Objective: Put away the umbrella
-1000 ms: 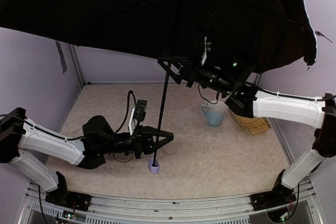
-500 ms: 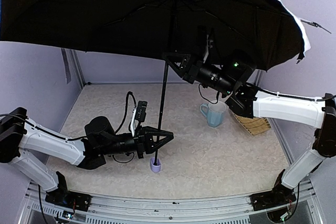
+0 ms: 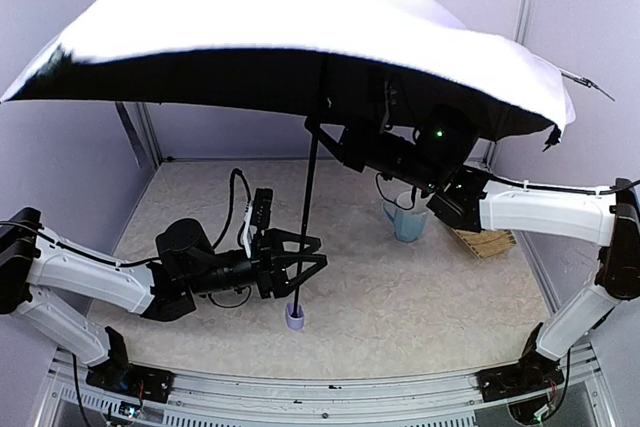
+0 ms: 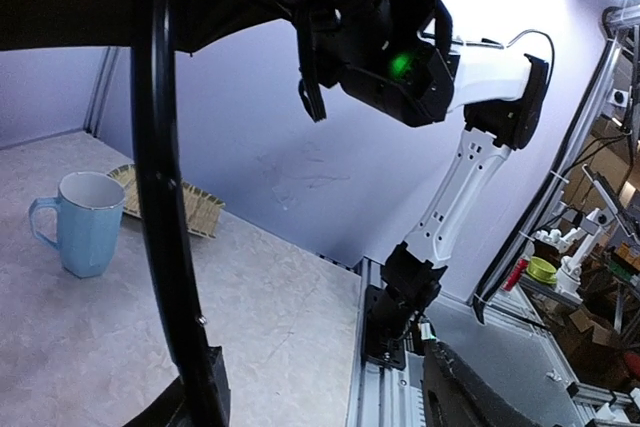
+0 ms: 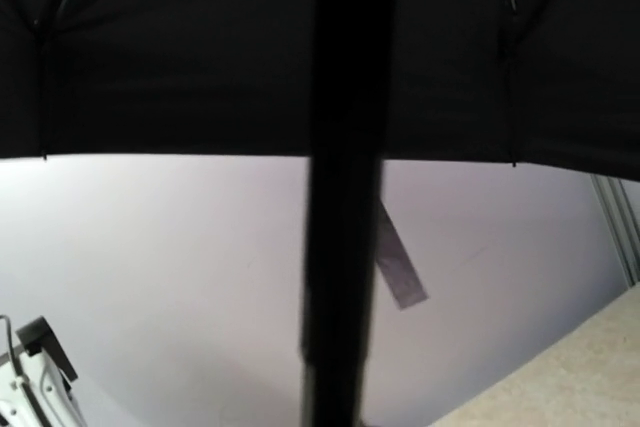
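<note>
Umbrella [image 3: 300, 7] is open and upright over the table [image 3: 420, 297], canopy overhead (pale on top, black underneath), shaft running down to a lavender end hanging above the surface btwn the arms. My left gripper [image 3: 318, 253] sits low w/ jaws spread wide, shaft passing between them. My right gripper [image 3: 322, 132] is high up under the canopy and looks clamped on the shaft. Blue mug [image 3: 407, 219] stands near the right arm.

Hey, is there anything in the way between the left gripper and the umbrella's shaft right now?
Nothing visible. The shaft of the umbrella stands between the open jaws of the left gripper, close to one finger in the left wrist view. The light blue mug sits off to the right, apart from both.
</note>
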`<state>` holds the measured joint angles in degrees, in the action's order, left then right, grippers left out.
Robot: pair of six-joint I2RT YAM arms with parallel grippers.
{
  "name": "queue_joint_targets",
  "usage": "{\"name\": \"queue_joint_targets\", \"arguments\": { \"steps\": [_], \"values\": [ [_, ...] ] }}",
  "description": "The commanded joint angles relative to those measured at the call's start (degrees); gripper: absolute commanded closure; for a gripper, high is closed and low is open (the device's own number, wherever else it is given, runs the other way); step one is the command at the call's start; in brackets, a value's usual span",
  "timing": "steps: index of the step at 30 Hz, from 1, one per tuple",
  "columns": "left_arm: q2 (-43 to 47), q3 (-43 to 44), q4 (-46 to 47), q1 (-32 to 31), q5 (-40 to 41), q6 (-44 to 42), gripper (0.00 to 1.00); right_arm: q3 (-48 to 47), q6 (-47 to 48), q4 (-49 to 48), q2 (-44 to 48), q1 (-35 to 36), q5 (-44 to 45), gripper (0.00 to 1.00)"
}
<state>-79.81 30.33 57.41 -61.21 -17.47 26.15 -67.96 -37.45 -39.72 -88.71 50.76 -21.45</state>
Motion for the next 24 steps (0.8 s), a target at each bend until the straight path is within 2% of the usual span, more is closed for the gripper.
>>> {"name": "queue_joint_targets", "arguments": {
  "steps": [1,2,4,5,6,8,9,14,17,18,21,24],
  "values": [
    [0.8,1.6,0.6,1.0,1.5,-3.3,0.39,0.6,2.3,-1.7,0.2,1.9,1.0,1.00],
    [0.7,1.9,0.2,1.2,1.7,-3.3,0.43,0.5,2.3,-1.6,0.0,2.2,0.9,1.00],
    [1.3,1.3,0.1,1.8,3.6,-3.1,0.56,0.7,2.3,-0.9,0.1,2.3,0.8,1.00],
    [1.6,0.5,0.7,2.0,4.8,-2.6,0.69,0.8,2.4,-0.5,0.2,2.3,1.0,1.00],
    [2.0,-0.4,1.8,2.2,5.8,-2.2,0.75,0.9,2.5,-0.2,0.4,2.4,1.1,1.00],
    [2.3,-1.8,3.9,2.4,6.4,-1.7,0.94,1.2,2.6,0.1,0.5,2.4,1.1,1.00],
    [2.4,-2.0,4.2,2.4,6.4,-1.5,1.00,1.1,2.5,0.0,0.4,2.4,1.0,1.00],
    [1.3,-2.2,5.4,2.2,4.9,0.5,1.00,0.5,2.0,-1.7,-0.1,2.2,0.3,0.99],
    [0.7,-2.4,6.5,1.6,4.3,1.2,1.00,0.4,0.2,-6.6,-0.5,1.4,1.1,0.64],
    [0.6,-2.4,6.6,1.3,4.4,1.1,1.00,0.4,-0.5,-8.8,-0.7,1.2,1.4,0.55],
    [0.3,-2.3,6.7,0.3,5.2,0.3,1.00,-1.0,-2.2,-13.3,-2.1,0.7,3.9,0.43],
    [-0.1,-2.0,6.8,0.0,5.6,0.2,1.00,-3.0,-3.7,-14.7,-4.4,0.5,9.3,0.41]
  ]
}}
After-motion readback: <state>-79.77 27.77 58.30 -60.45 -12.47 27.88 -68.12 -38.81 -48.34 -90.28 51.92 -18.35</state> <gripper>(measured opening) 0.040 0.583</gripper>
